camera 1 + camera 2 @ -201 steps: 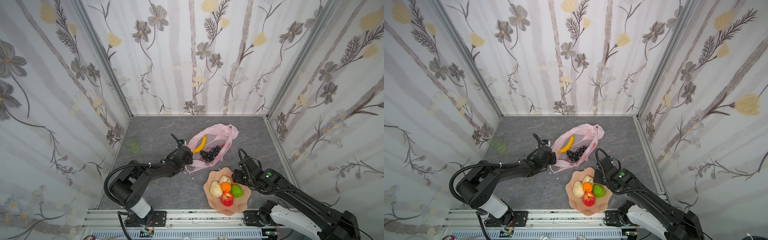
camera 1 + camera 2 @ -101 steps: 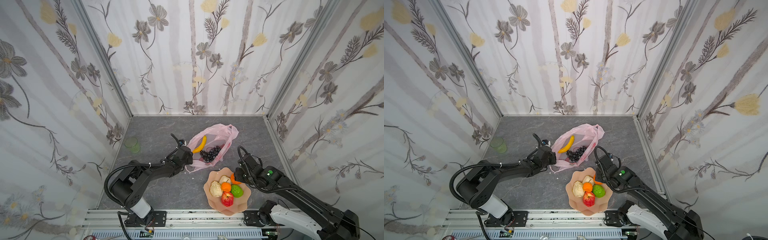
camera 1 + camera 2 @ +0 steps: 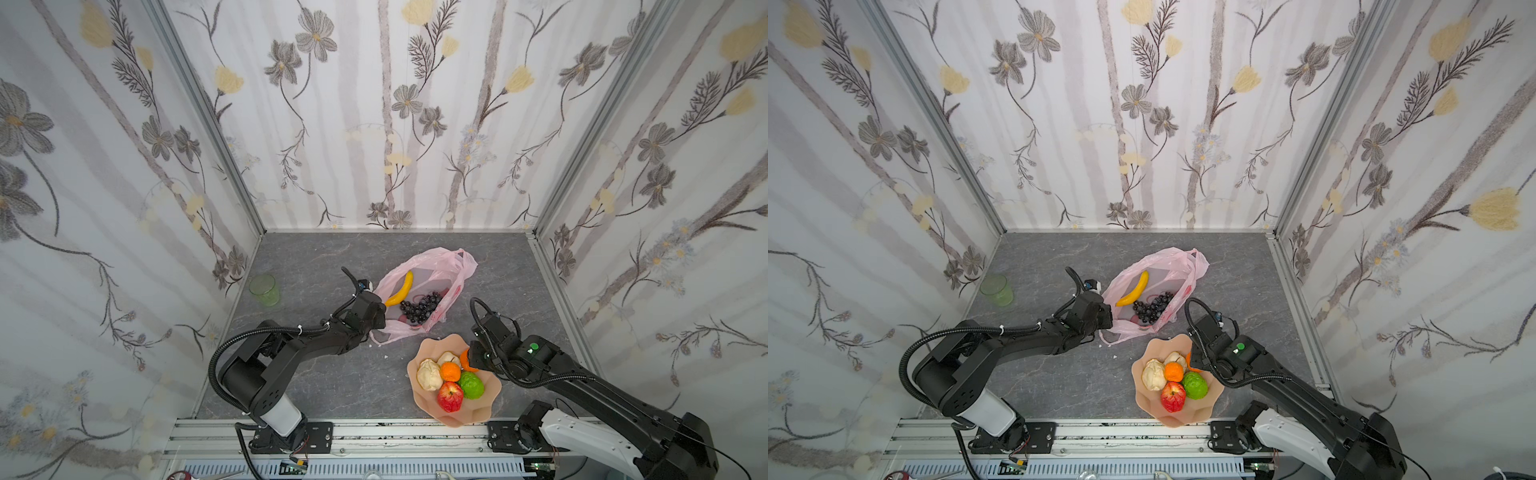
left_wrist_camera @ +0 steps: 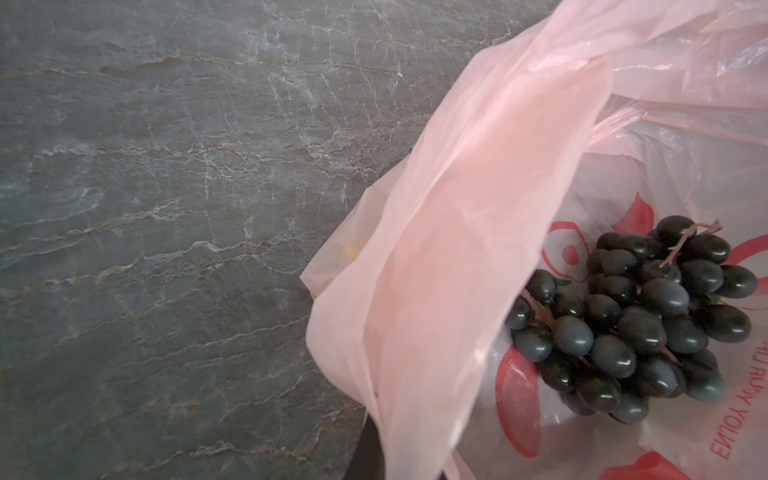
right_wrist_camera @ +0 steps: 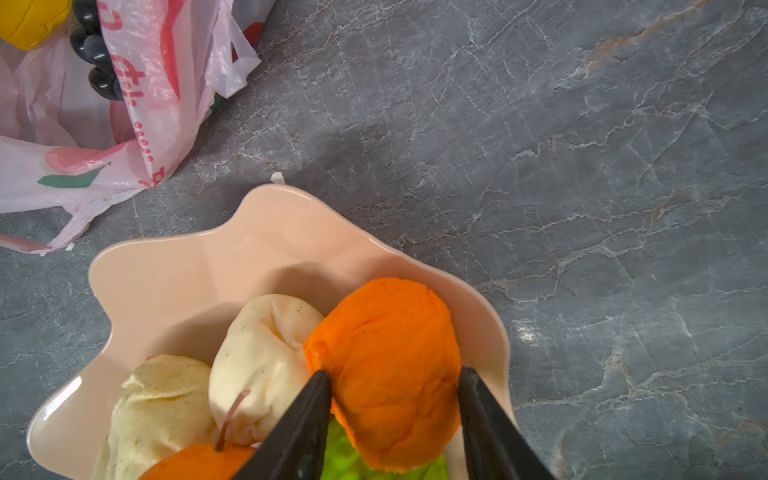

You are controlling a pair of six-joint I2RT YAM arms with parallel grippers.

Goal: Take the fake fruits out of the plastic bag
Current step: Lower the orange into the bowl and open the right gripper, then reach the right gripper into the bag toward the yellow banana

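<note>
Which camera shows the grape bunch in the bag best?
Left wrist view: the grape bunch lies close and sharp in the plastic bag. Both top views show it small beside the banana. The right wrist view catches only a few grapes.

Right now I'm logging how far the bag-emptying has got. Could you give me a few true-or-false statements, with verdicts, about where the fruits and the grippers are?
1. The banana lies in the plastic bag. True.
2. The grape bunch sits on the plate. False: it is in the bag.
3. A red apple rests on the plate. True.
4. The right gripper is empty. False: its fingers grip an orange over the plate.
5. The green cup touches the bag. False: it stands well apart from it.
</note>
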